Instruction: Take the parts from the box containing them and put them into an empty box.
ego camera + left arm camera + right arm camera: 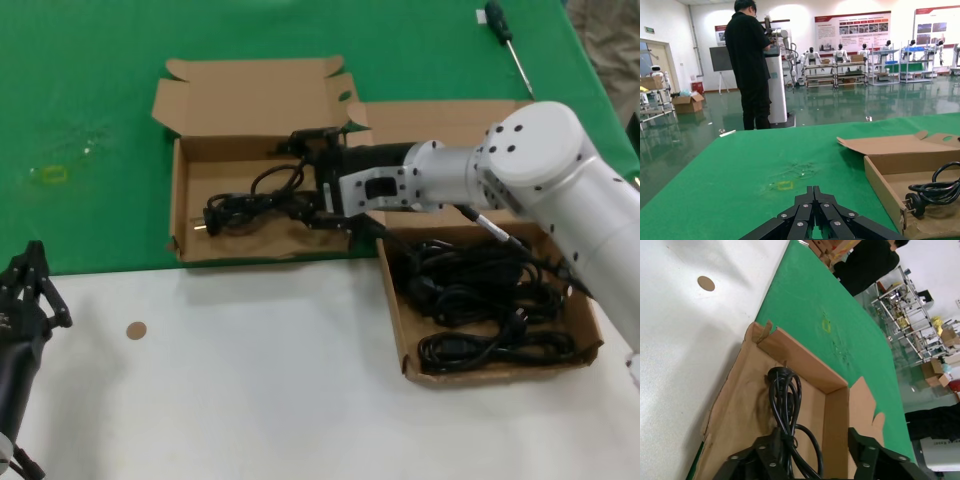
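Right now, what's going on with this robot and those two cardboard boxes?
The robot is moving black power cords from the wider box into the narrower box. Its right gripper is reached into the narrower box, fingers open, over one cord bundle lying on the box floor. Several more bundles wait in the wider box. The left gripper is parked at the near left of the table, fingers shut. A screwdriver lies on the green mat beyond.

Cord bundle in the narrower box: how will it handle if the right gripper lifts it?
The cord bundle is likely floppy: its thin loops lie loose, so they would sag. Its plug may dangle. The right gripper is open above it.
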